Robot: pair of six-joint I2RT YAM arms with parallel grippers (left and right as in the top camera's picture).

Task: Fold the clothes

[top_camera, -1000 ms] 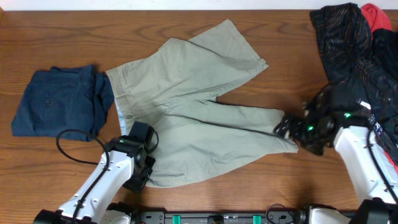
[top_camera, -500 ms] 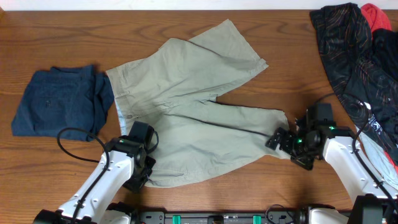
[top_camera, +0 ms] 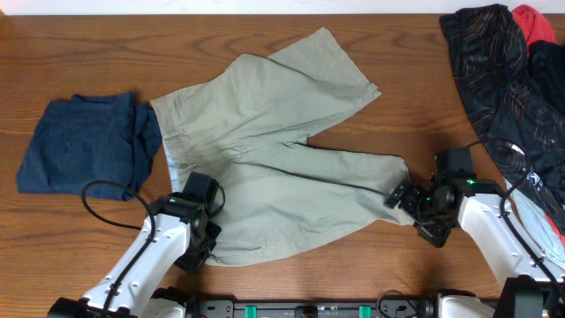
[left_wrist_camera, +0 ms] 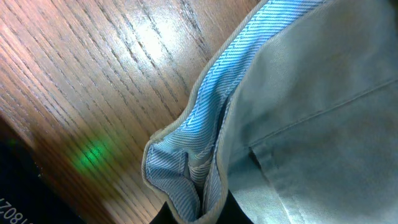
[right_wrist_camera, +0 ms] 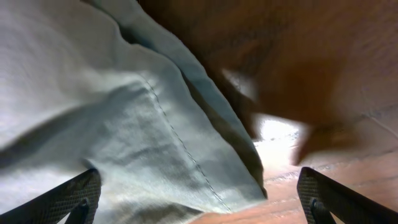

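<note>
**Khaki trousers unfolded; both end effectors at the fabric**

Khaki cotton trousers (top_camera: pixel 265 168), large and plain, lie spread across the middle of the brown wooden bench (top_camera: pixel 388 115). The waistband (top_camera: pixel 166 132) is at 9 o'clock. One leg runs out toward 1 o'clock and the other toward 3 o'clock, so the legs form an open V.

1. Left end effector (top_camera: pixel 201 243): positioned at 7 o'clock, at the lower waistband corner. In the left wrist view the blue-striped inner lining (left_wrist_camera: pixel 205 124) is gathered and drawn down between the dark fingers at the frame bottom. Judged state: clenched on the trousers.
2. Right end effector (top_camera: pixel 404 196): positioned at 3 o'clock, at the leg cuff (right_wrist_camera: pixel 205 168). In the right wrist view the two fingers (right_wrist_camera: pixel 78 193) stand wide apart, with the cuff edge lying between them on the bench. State: released, nothing gripped.

Other items, not part of the task: a folded navy-blue denim garment (top_camera: pixel 84 146) at 9 o'clock, and a black thin-striped garment (top_camera: pixel 494 62) with a red garment (top_camera: pixel 534 22) at 2 o'clock.

Progress: no fold is visible. Judged remaining steps: secure the cuff, lay one leg over the other, then fold the length into a compact stack.
</note>
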